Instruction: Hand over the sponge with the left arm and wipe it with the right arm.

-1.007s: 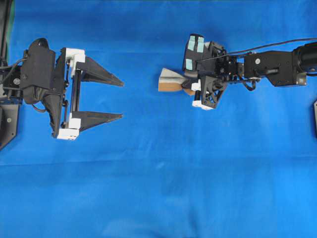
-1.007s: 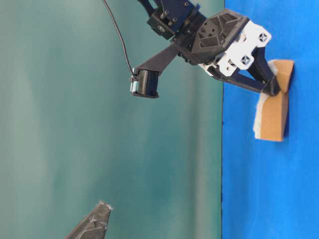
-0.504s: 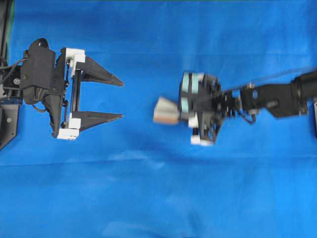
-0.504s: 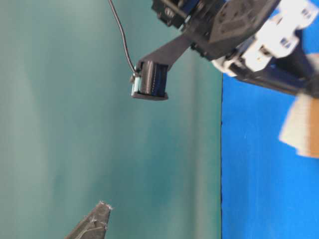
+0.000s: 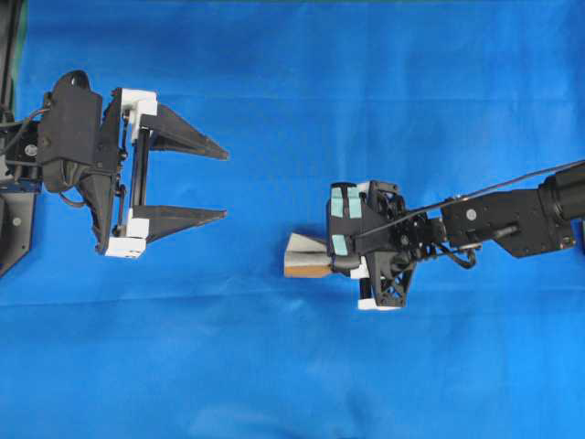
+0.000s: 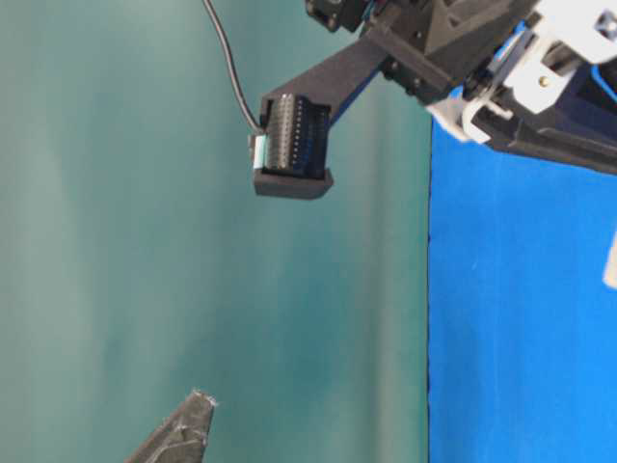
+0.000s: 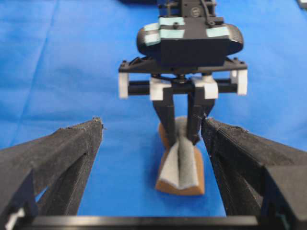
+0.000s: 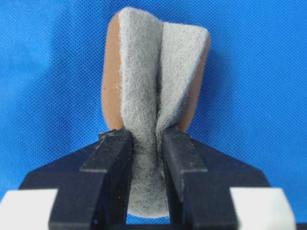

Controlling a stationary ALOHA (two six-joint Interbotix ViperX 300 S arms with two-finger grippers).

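Presently we find the sponge (image 5: 306, 255) in the right gripper (image 5: 338, 259), not the left, so we judge the handover done & the wiping stage in hand. Right pincer: closed down hard on the sponge, jaws narrow but not fully together; per the right wrist view the fingers (image 8: 112, 158) pinch the grey layer into a deep fold, orange-brown backing bulging either side. Sponge location: overhead view puts it right of centre, low on the blue cloth (image 5: 274, 366), sticking out from the fingertips toward the left arm. Left wrist view shows its far end at or very near the cloth; actual contact we cannot confirm. Table-level view catches only a pale sliver of it at the right edge. Left gripper (image 5: 219, 181): wide open, nothing betw. its fingers, parked at the left side, well apart from the sponge; in its own wrist view the two fingers (image 7: 62, 153) frame the sponge without touching it. Outstanding, in our judgement: the wiping itself. How much has been covered we cannot tell, as the cloth shows no mark, spill or streak to gauge by. Risk noted: grip sits on the sponge's near end only, so it may flex or twist under pressure. Containers: none seen in any view; no contents to report.
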